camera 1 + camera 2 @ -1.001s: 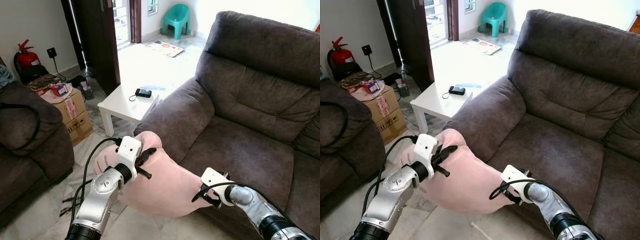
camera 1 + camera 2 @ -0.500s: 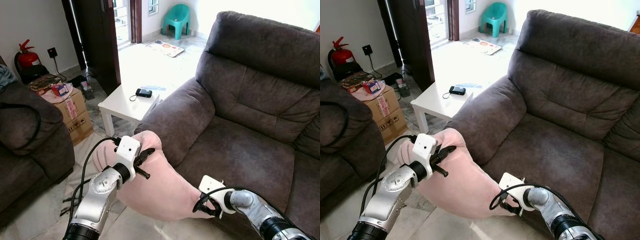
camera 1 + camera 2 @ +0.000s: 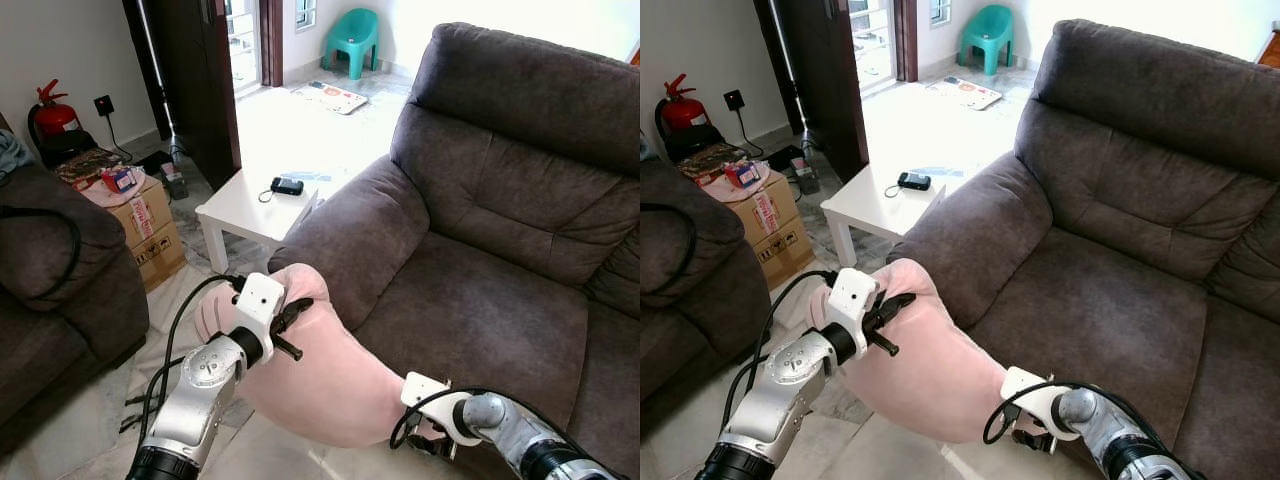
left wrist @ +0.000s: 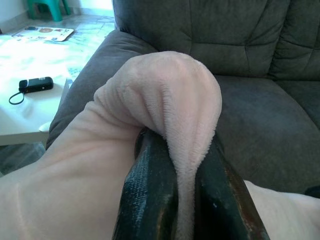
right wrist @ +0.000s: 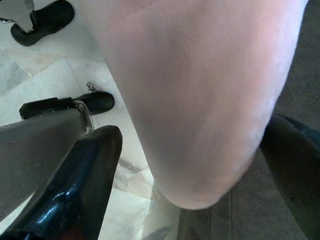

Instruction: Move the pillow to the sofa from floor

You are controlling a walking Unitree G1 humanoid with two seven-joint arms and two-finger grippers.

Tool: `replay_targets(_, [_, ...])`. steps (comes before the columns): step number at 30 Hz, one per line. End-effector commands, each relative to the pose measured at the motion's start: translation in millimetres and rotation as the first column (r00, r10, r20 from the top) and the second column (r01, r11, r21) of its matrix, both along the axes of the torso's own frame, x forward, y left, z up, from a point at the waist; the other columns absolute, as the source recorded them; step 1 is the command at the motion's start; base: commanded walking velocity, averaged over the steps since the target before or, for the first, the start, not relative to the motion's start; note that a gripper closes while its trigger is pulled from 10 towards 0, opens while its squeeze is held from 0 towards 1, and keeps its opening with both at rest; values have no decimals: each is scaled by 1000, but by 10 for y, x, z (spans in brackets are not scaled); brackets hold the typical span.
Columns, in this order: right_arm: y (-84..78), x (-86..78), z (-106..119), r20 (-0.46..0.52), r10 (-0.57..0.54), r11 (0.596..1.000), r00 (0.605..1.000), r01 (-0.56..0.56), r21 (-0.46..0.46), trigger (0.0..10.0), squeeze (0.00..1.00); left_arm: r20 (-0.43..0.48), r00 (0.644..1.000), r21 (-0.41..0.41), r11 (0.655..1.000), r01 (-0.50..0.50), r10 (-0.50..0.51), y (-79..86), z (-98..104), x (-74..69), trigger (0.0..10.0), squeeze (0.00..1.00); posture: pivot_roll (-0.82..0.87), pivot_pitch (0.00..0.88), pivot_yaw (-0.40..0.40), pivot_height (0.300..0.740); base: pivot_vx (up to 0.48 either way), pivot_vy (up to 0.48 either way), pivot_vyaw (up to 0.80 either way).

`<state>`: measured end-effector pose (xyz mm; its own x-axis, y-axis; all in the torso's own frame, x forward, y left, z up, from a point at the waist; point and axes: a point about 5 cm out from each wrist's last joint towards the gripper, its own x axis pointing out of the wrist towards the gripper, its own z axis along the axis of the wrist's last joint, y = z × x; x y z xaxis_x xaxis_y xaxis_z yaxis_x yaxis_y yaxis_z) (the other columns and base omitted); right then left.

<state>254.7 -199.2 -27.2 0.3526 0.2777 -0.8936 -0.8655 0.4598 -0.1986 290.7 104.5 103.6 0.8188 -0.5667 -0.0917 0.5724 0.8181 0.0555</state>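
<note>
Two grippers work one pink pillow point(image 3: 320, 375) in front of a dark grey sofa point(image 3: 480, 290), and over the last second their roles have split. The left gripper point(image 3: 288, 318) has kept its fingers clamped on a bunched fold at the pillow's upper corner; the left wrist view shows plush fabric pinched tight between both black fingers point(image 4: 150, 200), with the sofa seat straight ahead of them. The right gripper point(image 3: 1033, 432), a second ago pressed against the pillow's lower end, has since dropped lower and toward the robot, and now sits at the pillow's bottom edge. Its wrist camera looks down past the pillow's lower end to the floor, with one dark finger point(image 5: 75, 185) on either side and nothing squeezed between them, so the hand reads as spread wide and empty, around the load rather than gripping it.

The pillow hangs off the floor, carried mainly by the left hand, its far side close to the sofa's front edge below the armrest point(image 3: 350, 230). It has not reached the seat cushion, which lies beyond and above both hands.

As a judgement, the task is past the pickup and short of the drop: the right hand appears to be repositioning to support or regrip before the pillow is lifted forward onto the seat.
</note>
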Motion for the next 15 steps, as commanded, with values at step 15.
replay_targets(15, [27, -87, -100, -16, -27, 999, 1000, 26, -28, 10000, 0, 136, 990, -29, 998, 52, -48, -102, 330, 27, 10000, 0, 135, 0, -93, 740, 0, 0, 0])
